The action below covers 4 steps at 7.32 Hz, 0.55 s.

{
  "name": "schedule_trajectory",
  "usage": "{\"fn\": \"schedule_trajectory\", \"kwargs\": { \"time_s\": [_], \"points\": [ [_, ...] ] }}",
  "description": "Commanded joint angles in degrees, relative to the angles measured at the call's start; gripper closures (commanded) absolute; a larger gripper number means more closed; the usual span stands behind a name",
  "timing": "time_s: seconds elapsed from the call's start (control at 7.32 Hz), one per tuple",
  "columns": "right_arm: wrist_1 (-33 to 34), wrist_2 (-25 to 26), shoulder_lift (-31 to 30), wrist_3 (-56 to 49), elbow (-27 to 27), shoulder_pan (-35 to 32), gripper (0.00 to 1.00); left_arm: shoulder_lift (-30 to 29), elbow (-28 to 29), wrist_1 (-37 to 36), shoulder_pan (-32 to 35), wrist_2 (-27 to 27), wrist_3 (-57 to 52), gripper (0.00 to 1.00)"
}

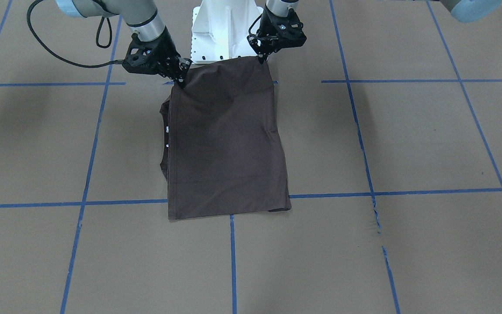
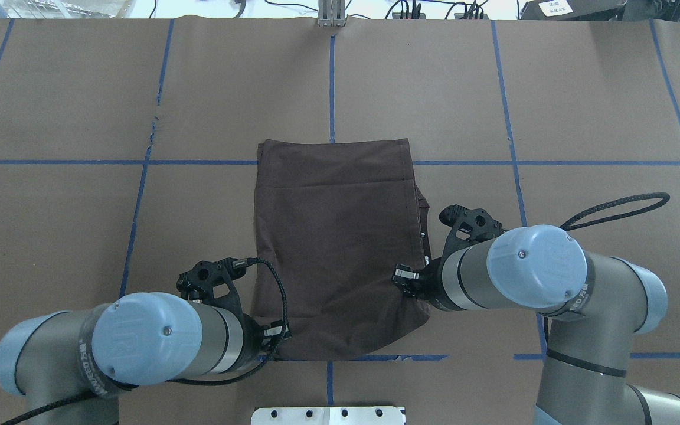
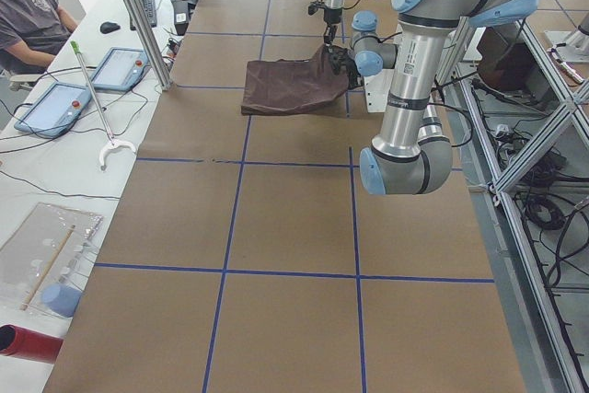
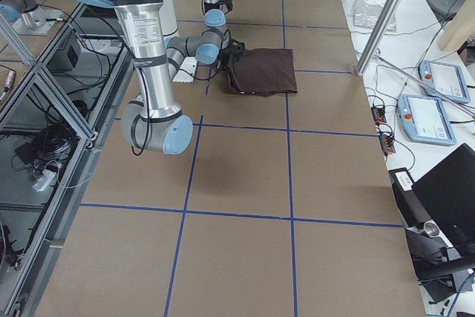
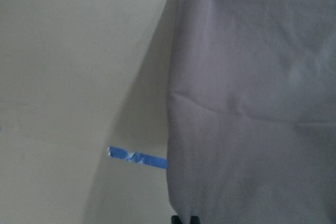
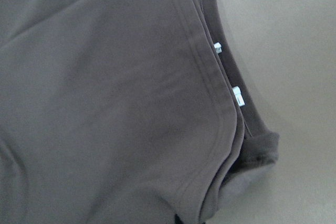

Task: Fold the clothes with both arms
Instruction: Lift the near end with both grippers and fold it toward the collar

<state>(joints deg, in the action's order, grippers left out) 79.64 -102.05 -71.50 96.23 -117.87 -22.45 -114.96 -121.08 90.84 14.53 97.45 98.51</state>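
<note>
The dark brown T-shirt (image 1: 227, 144) lies folded into a rectangle on the brown paper table, also seen in the overhead view (image 2: 334, 236). My left gripper (image 1: 261, 60) is shut on the shirt's near corner on the robot's side. My right gripper (image 1: 181, 82) is shut on the other near corner. Both corners are raised slightly off the table; the far end lies flat. The right wrist view shows a stitched hem and two small white tags (image 6: 237, 96). The left wrist view shows the shirt's side edge (image 5: 252, 103).
The white pedestal base (image 1: 225, 30) stands just behind the grippers. Blue tape lines (image 1: 232, 261) grid the table. Tablets (image 3: 55, 108) and a seated person (image 3: 28, 6) are off the far side. Bare paper surrounds the shirt.
</note>
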Motion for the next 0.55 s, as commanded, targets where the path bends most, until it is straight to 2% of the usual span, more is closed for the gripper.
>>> {"fn": "schedule_trajectory", "kwargs": {
  "time_s": [0.0,0.14,0.41],
  "points": [
    [0.2,-3.0,5.4,-1.8,6.3,-7.7,1.0,-2.5,3.9,0.4,10.4,3.3,-5.6,1.0],
    [0.2,-6.2,8.9,-2.5,10.3,-10.8,1.0,-5.1,8.8,0.8,13.4,3.6,-7.4,1.0],
    [0.0,-8.2,13.5,-4.0,17.5,-15.1,1.0,-9.5,15.9,1.6,18.8,3.6,-11.0,1.0]
  ]
}}
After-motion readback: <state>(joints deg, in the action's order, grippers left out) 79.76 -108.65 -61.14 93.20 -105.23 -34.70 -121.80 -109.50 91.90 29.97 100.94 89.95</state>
